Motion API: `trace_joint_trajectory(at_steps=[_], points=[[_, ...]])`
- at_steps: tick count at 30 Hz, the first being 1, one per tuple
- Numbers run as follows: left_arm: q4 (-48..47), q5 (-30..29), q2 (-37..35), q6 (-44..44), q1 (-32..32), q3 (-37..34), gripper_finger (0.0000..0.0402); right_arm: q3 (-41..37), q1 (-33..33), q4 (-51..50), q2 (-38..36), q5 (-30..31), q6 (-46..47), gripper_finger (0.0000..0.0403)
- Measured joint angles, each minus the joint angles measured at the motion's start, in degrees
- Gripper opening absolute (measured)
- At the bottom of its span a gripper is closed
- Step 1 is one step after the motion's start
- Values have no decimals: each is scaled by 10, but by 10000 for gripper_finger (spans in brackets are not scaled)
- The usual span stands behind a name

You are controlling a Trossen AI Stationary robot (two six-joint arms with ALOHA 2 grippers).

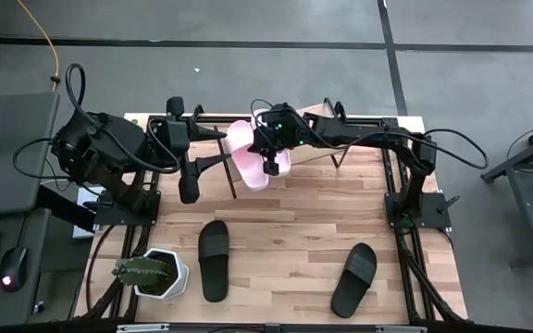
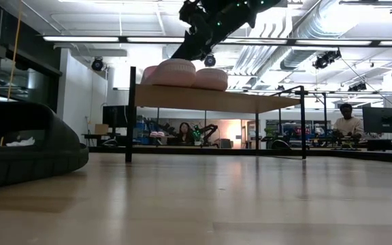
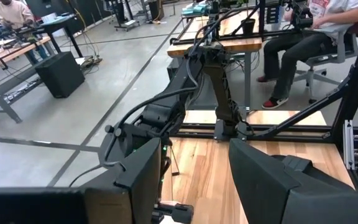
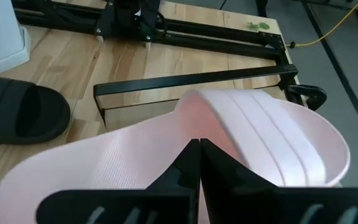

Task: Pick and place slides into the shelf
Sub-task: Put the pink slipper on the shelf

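A potted cactus is being left at the counter's near-left corner, clear of the work. The left hand is being kept waiting by the shelf's left end, its fingers apart and empty. One black slide is lying on the counter well short of the shelf. The two pink slides are being rested side by side on the shelf's left part. The right hand is being held directly over one pink slide, fingers together above its strap, judged to be settling it in place. The other black slide is waiting near the right edge
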Motion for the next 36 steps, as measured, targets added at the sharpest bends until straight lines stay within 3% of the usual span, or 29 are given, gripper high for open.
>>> trace_joint_trajectory(at_steps=[27,36], points=[[0,0,0,0,0,0,177,0,-6,45,11,-8,2,0],[0,0,0,-2,0,0,177,0,-7,46,11,20,-3,0]])
